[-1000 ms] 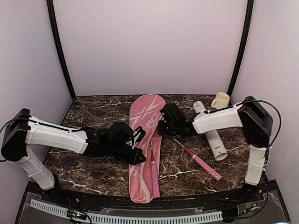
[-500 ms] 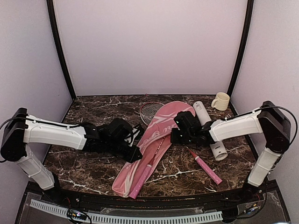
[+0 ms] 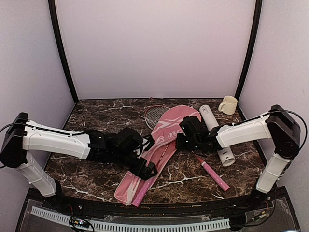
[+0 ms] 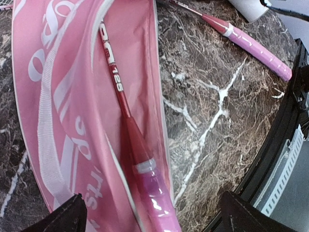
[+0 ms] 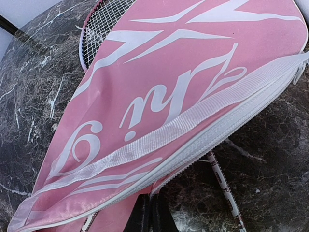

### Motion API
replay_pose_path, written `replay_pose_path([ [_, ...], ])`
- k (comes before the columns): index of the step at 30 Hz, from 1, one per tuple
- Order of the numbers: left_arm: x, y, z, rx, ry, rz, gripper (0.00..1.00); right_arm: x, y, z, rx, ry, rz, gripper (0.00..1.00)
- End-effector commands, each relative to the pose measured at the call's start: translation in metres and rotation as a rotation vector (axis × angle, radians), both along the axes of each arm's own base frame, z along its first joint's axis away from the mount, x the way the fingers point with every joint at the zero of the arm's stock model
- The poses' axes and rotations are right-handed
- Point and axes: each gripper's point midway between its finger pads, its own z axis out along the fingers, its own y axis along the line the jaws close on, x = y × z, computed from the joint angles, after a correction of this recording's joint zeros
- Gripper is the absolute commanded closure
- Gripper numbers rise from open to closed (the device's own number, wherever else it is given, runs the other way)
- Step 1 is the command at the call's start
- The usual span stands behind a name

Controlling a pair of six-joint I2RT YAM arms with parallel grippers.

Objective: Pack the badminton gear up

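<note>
On the marble table [image 3: 96, 116] the right claw [image 5: 150, 212] pinches the pink cover [image 3: 164, 130], likely to hold it open, while the left claw [image 4: 153, 217] hovers spread wide over the racquet [image 4: 120, 96] inside.

Pale lilac walls [image 3: 154, 48] enclose a dark, white-veined marble bench [image 3: 96, 116]; black curved posts [image 3: 62, 53] stand at its rear corners.

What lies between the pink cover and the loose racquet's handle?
Bare dark marble tabletop separates pink lettered fabric cover from loose racquet's pink handle; left wrist view.
</note>
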Motion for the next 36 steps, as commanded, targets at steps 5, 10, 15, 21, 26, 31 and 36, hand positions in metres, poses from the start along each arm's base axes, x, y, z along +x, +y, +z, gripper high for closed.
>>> replay_pose_path([
  [5,-0.023,0.011,-0.030,0.192,0.026,0.008,0.01,0.003,0.009,0.020,0.064,-0.051,0.001,1.00],
  [10,-0.027,0.007,-0.039,0.232,0.033,-0.004,0.01,0.003,0.008,0.020,0.065,-0.054,-0.002,1.00],
  [15,-0.027,0.009,-0.047,0.288,0.026,0.000,0.01,0.003,0.007,0.019,0.060,-0.055,-0.006,1.00],
  [21,-0.021,0.021,-0.056,0.376,0.006,0.030,0.01,0.003,0.004,0.020,0.055,-0.061,-0.012,1.00],
  [26,-0.019,0.025,-0.061,0.402,0.005,0.050,0.08,0.004,0.004,0.021,0.056,-0.066,-0.013,1.00],
  [31,-0.019,0.027,-0.063,0.415,0.007,0.057,0.27,0.004,0.004,0.021,0.055,-0.065,-0.014,1.00],
  [36,-0.019,0.030,-0.064,0.426,0.006,0.062,0.46,0.004,0.003,0.019,0.047,-0.064,-0.016,1.00],
])
